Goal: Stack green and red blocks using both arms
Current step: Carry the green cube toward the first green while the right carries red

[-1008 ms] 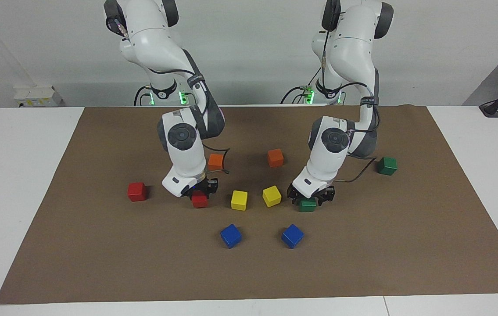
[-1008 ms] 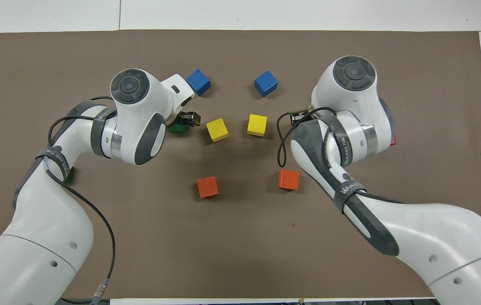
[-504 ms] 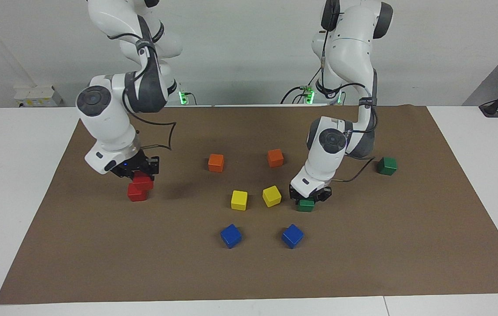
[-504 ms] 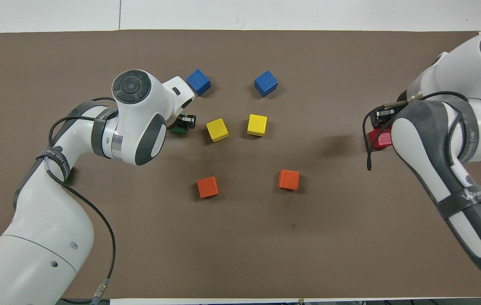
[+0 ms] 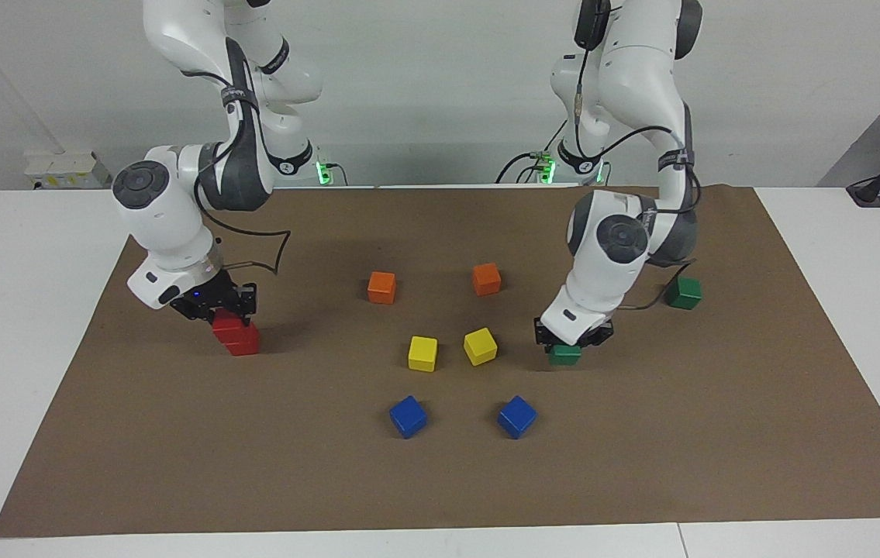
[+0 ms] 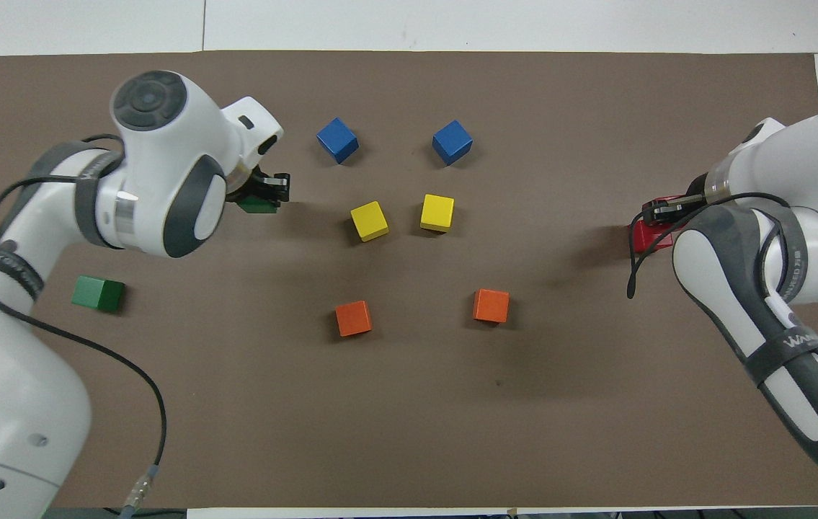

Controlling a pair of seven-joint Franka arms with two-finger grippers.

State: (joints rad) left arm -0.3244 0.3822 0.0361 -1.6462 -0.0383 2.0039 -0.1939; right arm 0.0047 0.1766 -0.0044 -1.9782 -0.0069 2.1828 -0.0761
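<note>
Right gripper [image 5: 224, 306]: clamped on upper red block [image 5: 228, 325], held above lower red block [image 5: 243, 342] toward the right arm's end.
Left gripper [image 5: 573, 338]: clamped on green block [image 5: 564, 355], beside yellow cubes [image 5: 480, 346].
Second green block [image 5: 684, 293]: on brown mat [image 5: 641, 449], nearer the robots.

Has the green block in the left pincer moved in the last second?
Yes. The held green block, in the left pincer, has shifted away from the yellow block, toward the loose green block.
</note>
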